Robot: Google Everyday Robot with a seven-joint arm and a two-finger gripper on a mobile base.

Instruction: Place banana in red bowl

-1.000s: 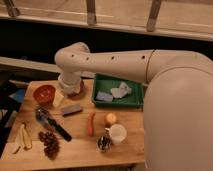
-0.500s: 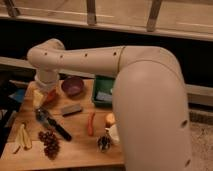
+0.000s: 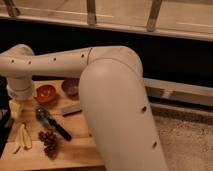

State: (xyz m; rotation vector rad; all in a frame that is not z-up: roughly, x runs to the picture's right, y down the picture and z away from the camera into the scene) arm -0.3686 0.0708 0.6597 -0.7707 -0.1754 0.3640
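Note:
The banana [image 3: 22, 137] lies on the wooden table [image 3: 75, 147] near its front left corner, pale yellow and curved. The red bowl [image 3: 45, 93] stands at the back left and looks empty. My gripper [image 3: 16, 107] hangs below the white wrist [image 3: 20, 87] at the table's left edge. It is left of the red bowl and a little behind the banana, apart from both. Nothing shows in it.
A purple bowl [image 3: 70, 87] stands right of the red bowl. A black-handled tool [image 3: 52, 123] lies diagonally mid-table, dark grapes [image 3: 49, 143] in front of it, a grey block [image 3: 72, 109] behind. My thick white arm [image 3: 115, 105] hides the table's right half.
The arm has swung left. The gripper moved from beside the red bowl to the table's left edge, uncovering the bowl. The arm now covers the table's right side. The banana has not moved.

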